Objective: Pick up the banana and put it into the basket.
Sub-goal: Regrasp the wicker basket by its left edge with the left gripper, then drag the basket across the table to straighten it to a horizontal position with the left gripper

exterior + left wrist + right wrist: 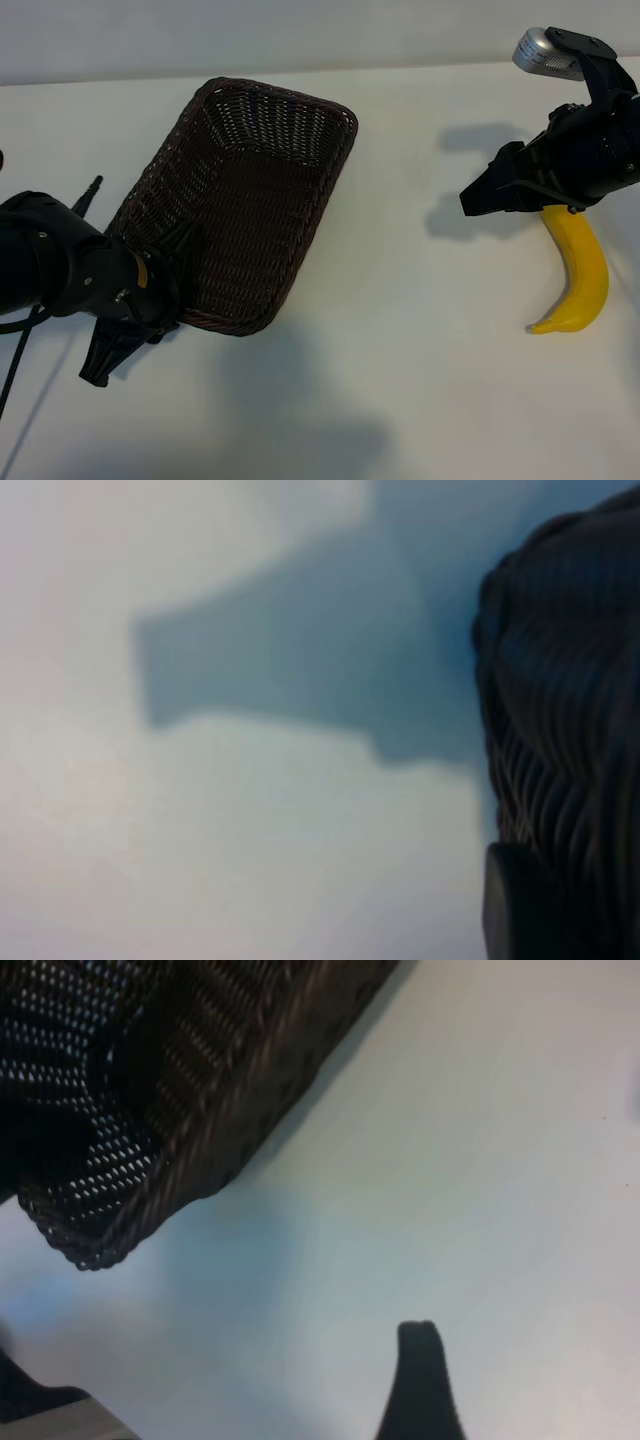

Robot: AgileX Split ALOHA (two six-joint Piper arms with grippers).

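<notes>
Gripping the near corner of the basket [240, 210], the left gripper [172, 262] is closed on the braided rim, while the basket sits flat on the table and is, as it is judged, kept steady for receiving. Nothing is seen inside the basket. The banana [578, 272] is lying on the table [420, 380], well apart from it, just beside the right gripper [478, 196], whose jaws are held apart and empty.
</notes>
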